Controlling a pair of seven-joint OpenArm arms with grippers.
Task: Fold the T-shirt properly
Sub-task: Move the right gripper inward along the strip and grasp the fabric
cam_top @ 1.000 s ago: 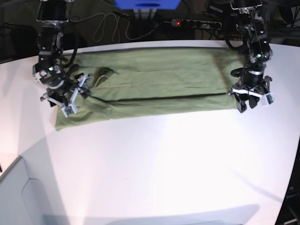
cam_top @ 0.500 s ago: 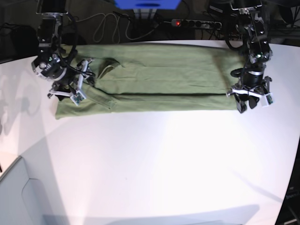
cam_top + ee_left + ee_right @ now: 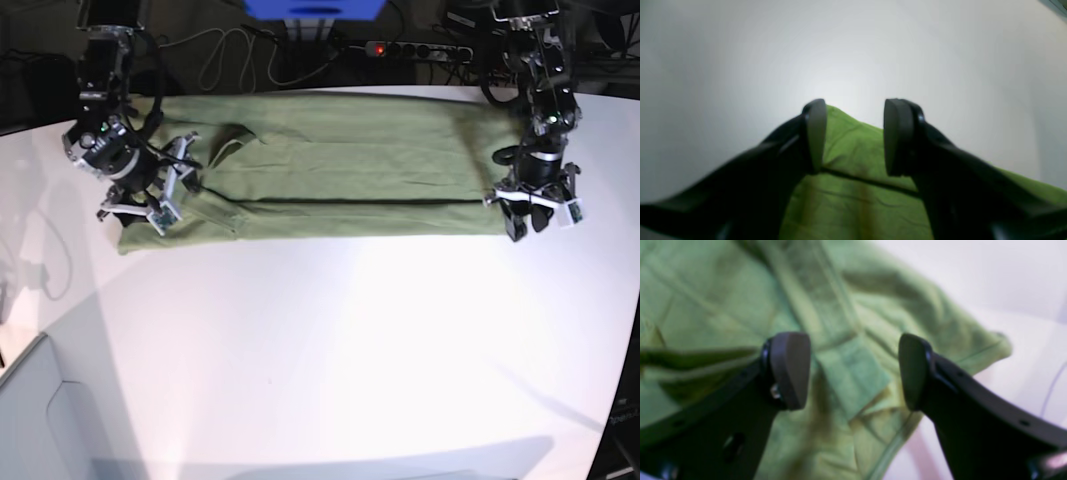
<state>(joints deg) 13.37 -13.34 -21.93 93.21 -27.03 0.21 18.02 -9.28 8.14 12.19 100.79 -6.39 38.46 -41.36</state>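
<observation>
1. We see the T-shirt [image 3: 340,180] lying flat on the white desk [image 3: 330,350], near the far edge. It is folded into a long green strip that runs from side to side.
2. Behind the desk we see a dark floor with looping gray cables [image 3: 225,55], a power strip [image 3: 420,48] with a small red light, and a blue box [image 3: 315,8]. None of them touch the shirt.
3. The near half of the desk is bare and shiny white, with soft bright spots of light on it.
4. Our right gripper [image 3: 150,195] hangs over the sleeve end of the shirt. Its fingers [image 3: 790,370] are spread wide apart and hold nothing. In its wrist view we see a flat folded flap of cloth below the gap between them.
5. Our left gripper [image 3: 535,210] is at the other end, right at the shirt's corner. Its fingers [image 3: 815,133] are apart too, and nothing is pinched between them. In its wrist view we see the green corner under the gap and white desk past it.
6. The cloth looks soft and a little wrinkled, with a dark fold line along the middle of the strip.
7. The finger pads are dark, smooth and rounded, on black curved arms.
8. The shirt end by the right gripper is bumpy and bunched; the other end lies flatter.
</observation>
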